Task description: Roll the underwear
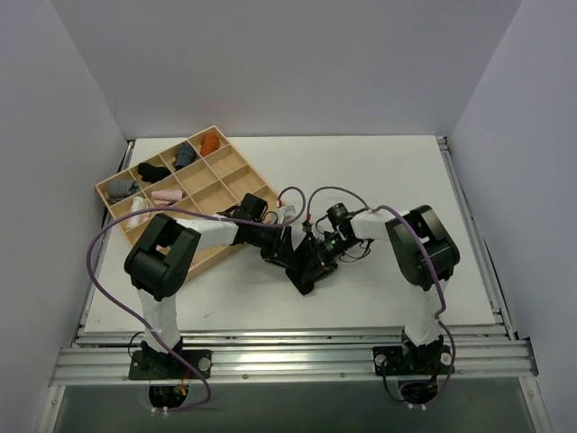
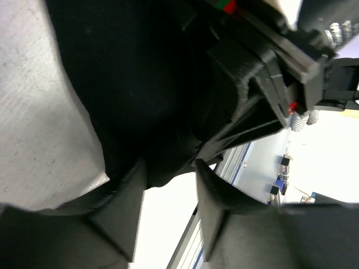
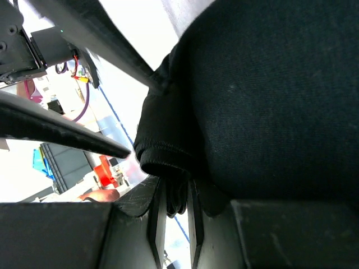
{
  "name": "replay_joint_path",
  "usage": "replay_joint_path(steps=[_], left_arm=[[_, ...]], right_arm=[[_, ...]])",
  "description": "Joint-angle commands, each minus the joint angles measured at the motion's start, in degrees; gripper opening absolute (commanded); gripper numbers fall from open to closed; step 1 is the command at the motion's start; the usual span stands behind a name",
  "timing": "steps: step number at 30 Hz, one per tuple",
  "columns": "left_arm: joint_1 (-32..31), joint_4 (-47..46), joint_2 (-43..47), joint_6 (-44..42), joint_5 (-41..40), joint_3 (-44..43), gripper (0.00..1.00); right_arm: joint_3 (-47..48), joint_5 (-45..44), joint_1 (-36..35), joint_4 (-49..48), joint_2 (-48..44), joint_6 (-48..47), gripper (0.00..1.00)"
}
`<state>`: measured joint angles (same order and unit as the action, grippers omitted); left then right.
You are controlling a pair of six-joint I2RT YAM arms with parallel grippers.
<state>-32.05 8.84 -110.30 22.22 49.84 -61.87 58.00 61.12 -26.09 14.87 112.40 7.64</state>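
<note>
Tray [image 1: 233,162] at my far left holds orange, black, grey and pink bundles [image 1: 209,142]. Mid-table [image 1: 388,171], white walls around, I see the underwear [image 1: 305,267] between both claws. The right gripper [image 3: 175,190] pinches a fold, and the left gripper [image 2: 168,185] is spread around its hem.

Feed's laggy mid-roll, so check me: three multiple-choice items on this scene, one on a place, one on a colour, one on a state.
1. Where is the black underwear? A on the floor; B on the table, near its middle; C on a shelf.
2. Colour of the rolled bundle in the farthest corner of the wooden tray? A orange; B green; C yellow.
3. The right gripper is: A wide open; B shut on the underwear; C out of view.
B, top view shows it mid-table; A, plainly orange; B, fabric is pinched between its fingers.
</note>
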Motion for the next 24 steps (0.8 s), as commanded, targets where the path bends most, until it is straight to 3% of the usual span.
replay_joint_path(steps=[1, 24], left_arm=[[-0.64, -0.41, -0.79, -1.73, -0.27, -1.33, 0.52], [-0.73, -9.9, -0.35, 2.74, 4.12, 2.36, 0.63]], right_arm=[[2.03, -1.09, -0.81, 1.03, 0.45, -0.43, 0.0], [3.53, 1.46, -1.42, 3.76, 0.8, -2.36, 0.0]])
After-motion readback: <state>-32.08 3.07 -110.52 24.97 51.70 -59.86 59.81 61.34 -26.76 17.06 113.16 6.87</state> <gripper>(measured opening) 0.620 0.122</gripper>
